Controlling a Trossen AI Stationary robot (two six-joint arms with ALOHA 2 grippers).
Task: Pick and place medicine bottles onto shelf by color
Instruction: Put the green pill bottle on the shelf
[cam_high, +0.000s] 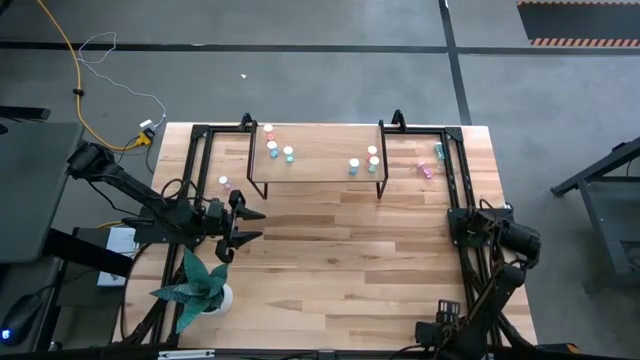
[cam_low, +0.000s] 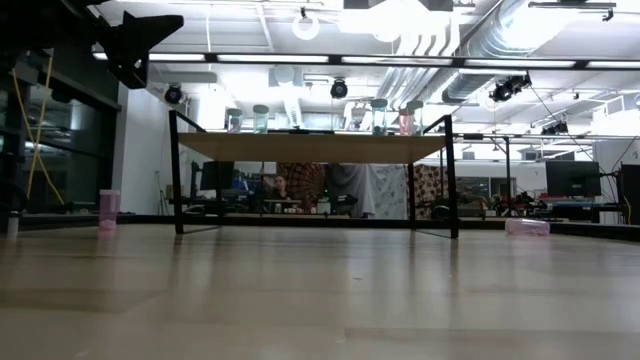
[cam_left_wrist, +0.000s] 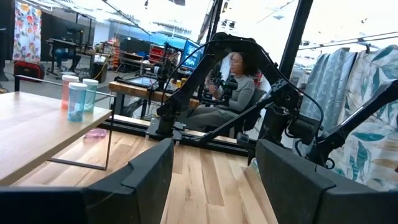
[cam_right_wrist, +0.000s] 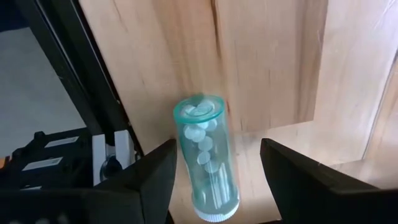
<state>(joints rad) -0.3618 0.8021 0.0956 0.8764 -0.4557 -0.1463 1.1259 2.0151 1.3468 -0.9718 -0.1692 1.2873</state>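
The left gripper (cam_high: 252, 224) hovers open over the left part of the table (cam_high: 330, 270), just beside the potted plant (cam_high: 200, 287), holding nothing. The right gripper (cam_right_wrist: 214, 171) is at the table's front edge, right of the middle; its fingers (cam_right_wrist: 155, 177) stand apart on either side of a teal medicine bottle (cam_right_wrist: 207, 158) seen upside down with its white cap toward the wrist, though whether they press it I cannot tell. The shelf (cam_high: 315, 155) stands at the far side, with three bottles (cam_high: 273, 146) at its left end and three (cam_high: 368, 160) at its right. A pink bottle (cam_high: 224, 183) stands on the table left of the shelf, and two more (cam_high: 432, 160) lie to its right
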